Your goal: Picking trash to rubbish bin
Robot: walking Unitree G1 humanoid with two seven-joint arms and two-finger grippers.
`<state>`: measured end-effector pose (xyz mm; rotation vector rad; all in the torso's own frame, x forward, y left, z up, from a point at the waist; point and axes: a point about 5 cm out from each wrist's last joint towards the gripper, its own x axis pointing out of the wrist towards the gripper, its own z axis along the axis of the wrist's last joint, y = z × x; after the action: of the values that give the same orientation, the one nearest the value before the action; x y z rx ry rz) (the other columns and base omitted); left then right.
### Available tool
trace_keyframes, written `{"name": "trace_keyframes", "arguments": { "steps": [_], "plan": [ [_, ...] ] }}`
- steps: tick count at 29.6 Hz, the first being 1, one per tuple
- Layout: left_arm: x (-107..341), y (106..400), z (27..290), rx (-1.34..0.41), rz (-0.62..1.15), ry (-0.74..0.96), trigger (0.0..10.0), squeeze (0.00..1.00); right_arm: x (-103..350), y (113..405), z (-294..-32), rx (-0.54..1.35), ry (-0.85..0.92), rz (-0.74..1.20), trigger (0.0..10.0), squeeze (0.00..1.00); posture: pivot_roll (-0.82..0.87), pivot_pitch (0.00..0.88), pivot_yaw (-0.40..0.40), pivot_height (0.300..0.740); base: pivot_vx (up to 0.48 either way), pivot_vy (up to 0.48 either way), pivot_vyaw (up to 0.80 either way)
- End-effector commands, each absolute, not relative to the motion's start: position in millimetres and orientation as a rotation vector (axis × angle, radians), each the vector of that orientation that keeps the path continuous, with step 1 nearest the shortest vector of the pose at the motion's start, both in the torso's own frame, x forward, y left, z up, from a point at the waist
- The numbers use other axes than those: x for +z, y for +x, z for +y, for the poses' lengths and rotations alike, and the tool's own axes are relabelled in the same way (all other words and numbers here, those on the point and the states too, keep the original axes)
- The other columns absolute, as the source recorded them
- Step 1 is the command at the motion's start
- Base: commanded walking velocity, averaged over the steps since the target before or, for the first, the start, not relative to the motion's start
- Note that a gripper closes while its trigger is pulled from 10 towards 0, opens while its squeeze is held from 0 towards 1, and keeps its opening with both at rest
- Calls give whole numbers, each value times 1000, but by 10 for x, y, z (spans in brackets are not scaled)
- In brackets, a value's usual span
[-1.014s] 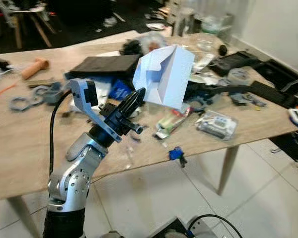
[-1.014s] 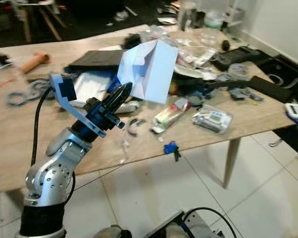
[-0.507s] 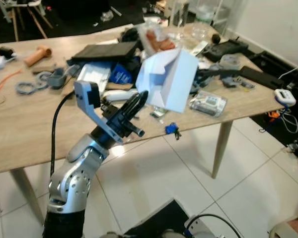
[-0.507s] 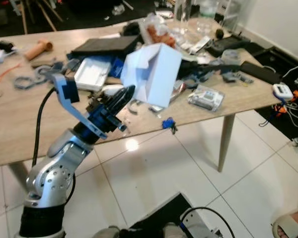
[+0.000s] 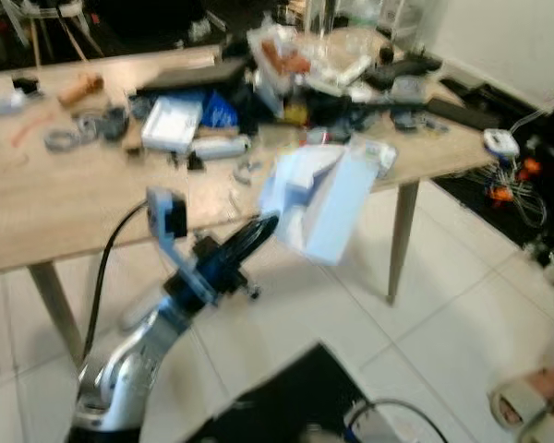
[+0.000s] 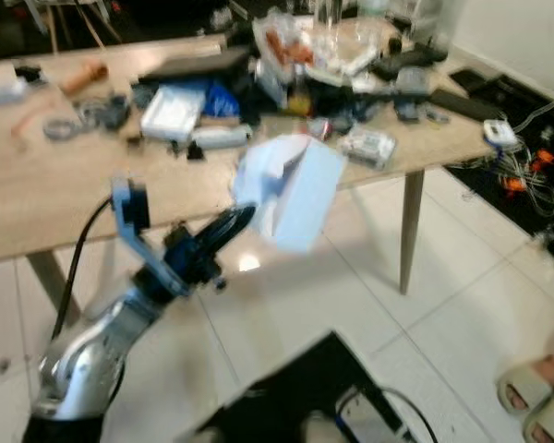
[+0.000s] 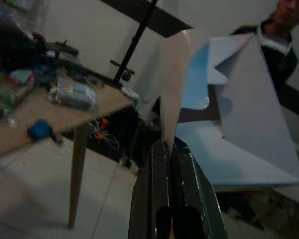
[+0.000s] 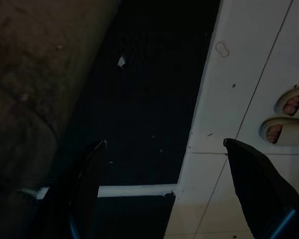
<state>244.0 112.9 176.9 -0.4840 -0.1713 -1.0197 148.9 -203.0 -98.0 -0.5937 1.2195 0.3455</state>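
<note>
The left end effector [image 5: 263, 226], at the centre of the left eye frame, is clenched on one flap of a pale blue box [image 5: 319, 205]. In the left wrist view its two black fingers [image 7: 162, 199] are pressed together on that thin flap, with the box's open folds fanning out beyond. The box hangs in the air over the white tiled floor [image 5: 425, 305], in front of the table's near edge and clear of it. The cluttered table [image 5: 83, 198] fills the upper half of the frame. Both eye views are blurred. No bin can be made out.

The right end effector [image 8: 164, 184] hangs idle with its fingers spread, pointing down at a dark mat [image 8: 149, 89]. A person's sandalled feet [image 8: 286, 119] stand on the tiles beside it.

To carry well, the pinch on the flap should probably stay firm, since a light box held by one edge could swing or slip. Steady, slow turning seems wise, keeping the box away from the table.
</note>
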Motion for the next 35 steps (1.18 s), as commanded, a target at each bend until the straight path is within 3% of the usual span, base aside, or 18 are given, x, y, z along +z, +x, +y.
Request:
{"name": "trace_keyframes", "arguments": {
  "steps": [1,6,14,17,22,25,32,35],
  "plan": [
    [1631,2285,1208,-1111,-131,-481,10000,0,-1015,1420,-1966,362,-568,1233,10000,0,44,138,65,740,0,0,0],
    [1371,2043,1386,-1187,-43,-490,10000,0,-1040,1350,-1958,369,-559,1251,10000,0,50,170,83,740,0,0,0],
    [742,1686,1765,-1048,272,-497,10000,0,-1106,1136,-1944,386,-545,1303,10000,0,69,230,114,740,0,0,0],
    [223,1471,2078,-842,519,-439,10000,0,-1136,1031,-1928,397,-547,1319,10000,0,74,250,127,740,0,0,0],
    [-161,1272,2334,-608,687,-389,10000,0,-1156,953,-1914,402,-547,1326,10000,0,82,272,143,740,0,0,0],
    [-466,1061,2535,-352,831,-356,10000,0,-1172,887,-1904,404,-546,1332,10000,0,86,292,156,740,0,0,0],
    [-736,788,2627,-67,933,-357,10000,0,-1187,808,-1905,405,-540,1341,10000,0,91,306,159,740,0,0,0],
    [-772,773,2626,-23,929,-358,10000,0,-1189,795,-1910,406,-539,1342,10000,0,87,307,155,740,0,0,0]
  ]
}}
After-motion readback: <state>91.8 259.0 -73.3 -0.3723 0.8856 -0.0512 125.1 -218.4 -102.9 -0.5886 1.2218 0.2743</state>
